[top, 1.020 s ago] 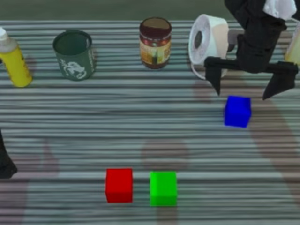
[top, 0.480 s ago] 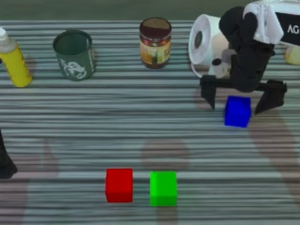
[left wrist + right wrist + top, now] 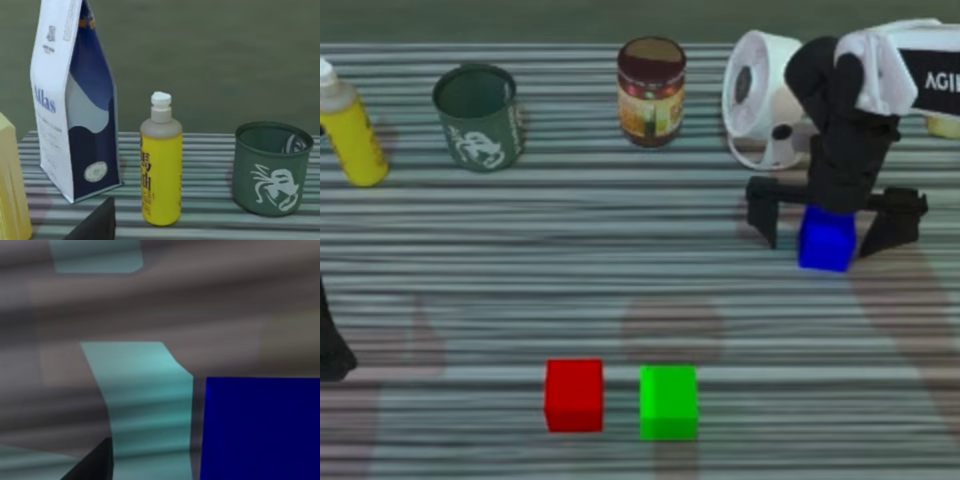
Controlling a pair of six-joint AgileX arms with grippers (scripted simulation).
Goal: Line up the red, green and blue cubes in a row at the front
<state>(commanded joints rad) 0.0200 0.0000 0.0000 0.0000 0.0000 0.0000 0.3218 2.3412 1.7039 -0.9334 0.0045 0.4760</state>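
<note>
Reaching down from the table's right, right gripper [image 3: 835, 222] straddles the blue cube [image 3: 825, 243], fingers spread wide.

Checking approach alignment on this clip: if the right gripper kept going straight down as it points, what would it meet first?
Most likely the blue cube: the right gripper hangs over it, jaws open and straddling it. How far above it sits is unclear from the top view.

We see a grey striped table [image 3: 620, 270]. On it at the back stand a yellow bottle [image 3: 348, 125], a green mug [image 3: 477, 117], a jar [image 3: 651, 91] and a white fan [image 3: 763, 95]; a blue cube [image 3: 825, 243] sits right, a red cube [image 3: 573, 395] and a green cube [image 3: 668, 401] sit just beside each other in front.
</note>
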